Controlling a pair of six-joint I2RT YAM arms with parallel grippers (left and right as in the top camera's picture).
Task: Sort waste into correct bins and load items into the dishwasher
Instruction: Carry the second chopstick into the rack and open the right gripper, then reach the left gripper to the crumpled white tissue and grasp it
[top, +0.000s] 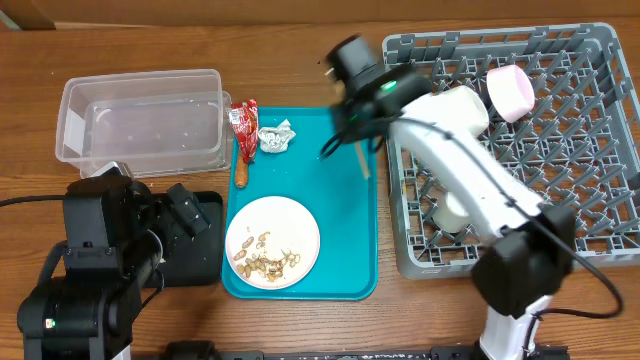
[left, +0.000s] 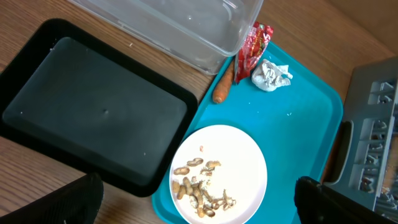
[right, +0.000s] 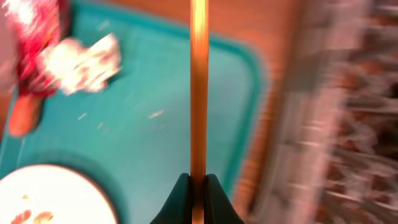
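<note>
Right claw (right: 198, 184) sits nearest the right wrist lens. We note its two dark fingers pinched narrow on a thin wooden chopstick (right: 198, 93). The stick runs straight up the middle of that view, which is badly blurred.

From overhead we place the chopstick over the right part of the teal tray (top: 350, 250), close to the left wall of the grey dishwasher rack (top: 600, 200). We cannot tell whether its lower tip touches the tray.

On the tray:
- A crumpled foil ball (top: 275, 138) lies at the far left end.
- A red wrapper (top: 244, 125) is just beside the foil, on the tray's edge.
- An orange stub (top: 242, 175) lies below the wrapper. We cannot say what food it is.
- A white plate (top: 297, 220) at the near end carries a small heap of peanut shells (top: 265, 262).

In the rack, a pink cup (top: 512, 90) lies near the far edge. A white cup (top: 455, 212) shows partly under the right arm.

Left claw (left: 199, 206) is spread wide and holds nothing. Its fingers (left: 68, 199) show only at the two bottom corners of the left wrist view. It hangs above the black bin (left: 93, 112).

A clear plastic bin (top: 70, 130) stands on the desk (top: 300, 40) behind the black bin, beside the tray's far left corner.
</note>
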